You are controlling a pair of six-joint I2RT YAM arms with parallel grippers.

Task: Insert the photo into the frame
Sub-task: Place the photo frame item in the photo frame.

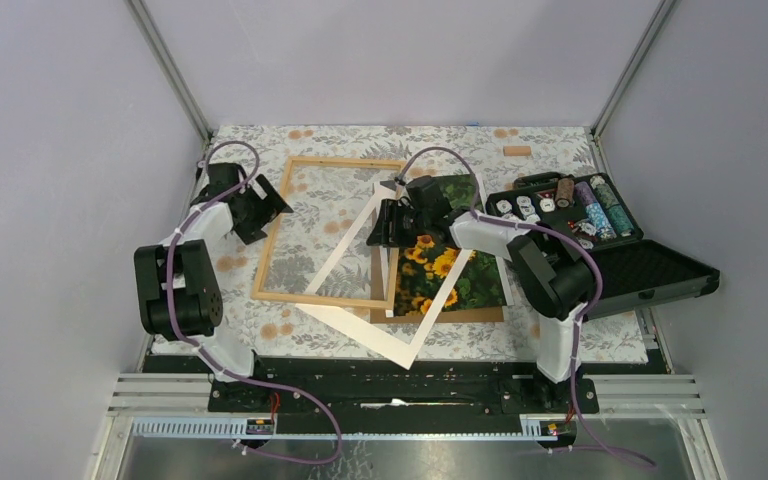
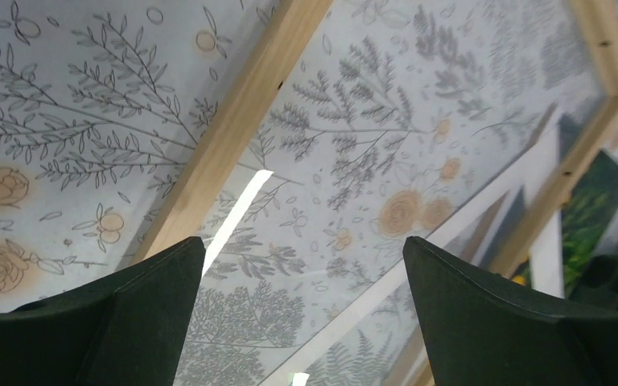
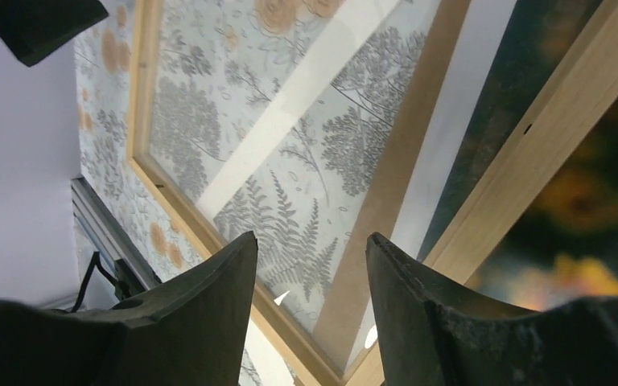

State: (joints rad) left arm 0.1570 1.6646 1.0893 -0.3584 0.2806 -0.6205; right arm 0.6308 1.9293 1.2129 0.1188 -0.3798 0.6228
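The thin light-wood rectangular picture frame (image 1: 345, 160) lay flat on the floral-patterned tablecloth (image 1: 480, 342), left of centre, with the cloth's pattern visible through its clear pane. The rectangular sunflower photo (image 1: 428, 262) was outside the frame, just beside its right rail. It rested on a brown backing board (image 1: 460, 315). A white cardboard mat (image 1: 355, 335) lay tilted, with 1 side under the frame and another over the photo.

The left gripper (image 1: 265, 212) hung over the frame's left rail. In the left wrist view its 2 black fingers (image 2: 129, 314) were spread wide apart with nothing between them, and the wooden rail (image 2: 233, 121) ran past below.

The right gripper (image 1: 385, 225) hovered over the frame's right side, near the mat's upper corner. In the right wrist view its fingers (image 3: 201, 305) stood partly apart and held nothing. Beyond them were the pane and a wooden rail (image 3: 531, 161), with the photo a dark, yellow-flecked blur at the right.

An open black case (image 1: 650, 275) holding stacked chips sat at the table's right edge. A small wooden block (image 1: 517, 151) lay near the far edge.
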